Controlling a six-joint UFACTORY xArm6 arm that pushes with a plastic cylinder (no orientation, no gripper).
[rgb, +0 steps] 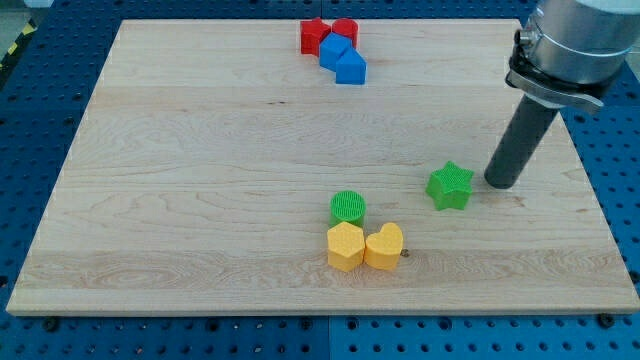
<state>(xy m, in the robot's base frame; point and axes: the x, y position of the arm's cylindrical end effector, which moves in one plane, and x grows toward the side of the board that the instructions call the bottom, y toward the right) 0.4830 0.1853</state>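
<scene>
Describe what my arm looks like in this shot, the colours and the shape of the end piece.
A light grey, rounded arm segment enters at the view's top right. Below it sits a black clamp-like collar, and from that a straight dark cylindrical rod runs down to my tip. No cables or markings show. My tip sits just right of the green star-shaped block.

Robotics lab bench setup. Pale rectangular wooden board (200, 150) sits on a blue perforated metal table (40, 70), a regular grid of mounting holes showing on all 4 sides of the board. Grey metal robot arm (585, 35) enters from the view's top right, ending in a straight dark rod; my tip (502, 184) rests on the board just right of a small green star block (450, 186). Other small coloured plastic blocks lie in 2 clusters, typical tabletop manipulation props. Yellow-black hazard tape strip (15, 40) at the view's top left edge. Nothing domestic visible.
</scene>
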